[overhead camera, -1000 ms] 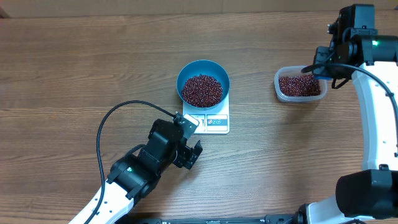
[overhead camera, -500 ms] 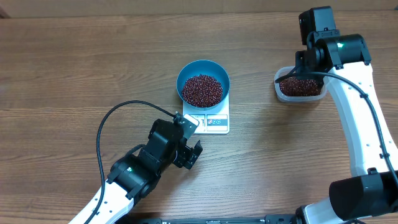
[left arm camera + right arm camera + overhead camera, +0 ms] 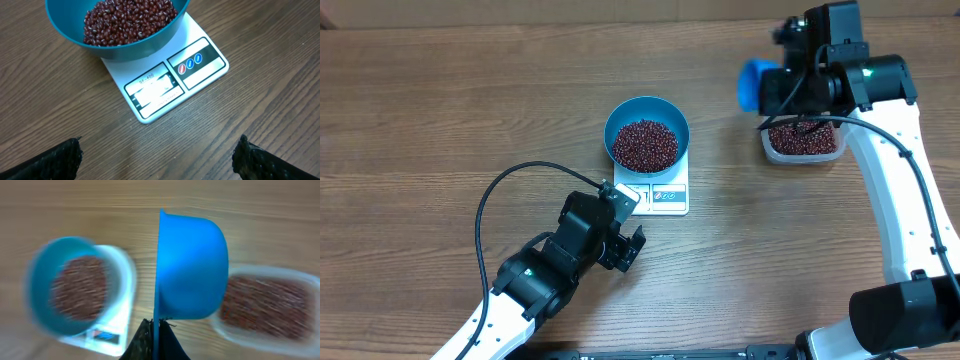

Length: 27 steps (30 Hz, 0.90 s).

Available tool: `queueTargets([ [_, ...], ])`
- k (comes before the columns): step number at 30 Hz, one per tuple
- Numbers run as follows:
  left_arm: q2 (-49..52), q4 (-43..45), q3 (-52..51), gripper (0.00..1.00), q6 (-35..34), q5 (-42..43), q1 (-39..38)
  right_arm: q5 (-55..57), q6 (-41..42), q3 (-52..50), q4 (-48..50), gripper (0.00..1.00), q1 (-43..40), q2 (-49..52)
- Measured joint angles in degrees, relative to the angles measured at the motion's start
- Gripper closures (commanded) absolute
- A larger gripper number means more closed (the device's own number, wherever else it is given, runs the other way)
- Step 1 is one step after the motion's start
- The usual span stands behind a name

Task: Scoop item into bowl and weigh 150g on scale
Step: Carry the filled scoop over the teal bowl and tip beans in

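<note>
Scale (image 3: 145,113), front edge, left wrist view: small print "SF-400" above the display window (image 3: 155,93) — window washed out, no digits legible. Right-hand panel (image 3: 197,70) carries small round red and blue signs — too small to read

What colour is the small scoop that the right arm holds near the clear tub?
The scoop is bright blue all over. The right wrist view shows it best.

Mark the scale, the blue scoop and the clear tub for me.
scale (image 3: 667,196), overhead view, front label panel.
blue scoop (image 3: 751,85), overhead view, outside of its cup.
clear tub (image 3: 807,158), overhead view, near rim.
</note>
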Motion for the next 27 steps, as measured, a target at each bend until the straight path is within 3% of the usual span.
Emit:
queueTargets([
  [7, 0.0, 0.0, 0.0, 0.00, 0.0, 0.0, 0.0, -8.9, -6.2, 0.0, -0.2, 0.96, 6.3, 0.0],
  [15, 0.0, 0.0, 0.0, 0.01, 0.0, 0.0, 0.0, 2.4, -9.1, 0.0, -0.2, 0.96, 19.6, 0.2],
  [27, 0.0, 0.0, 0.0, 0.00, 0.0, 0.0, 0.0, 9.5, -9.6, 0.0, 2.5, 0.96, 21.9, 8.5],
])
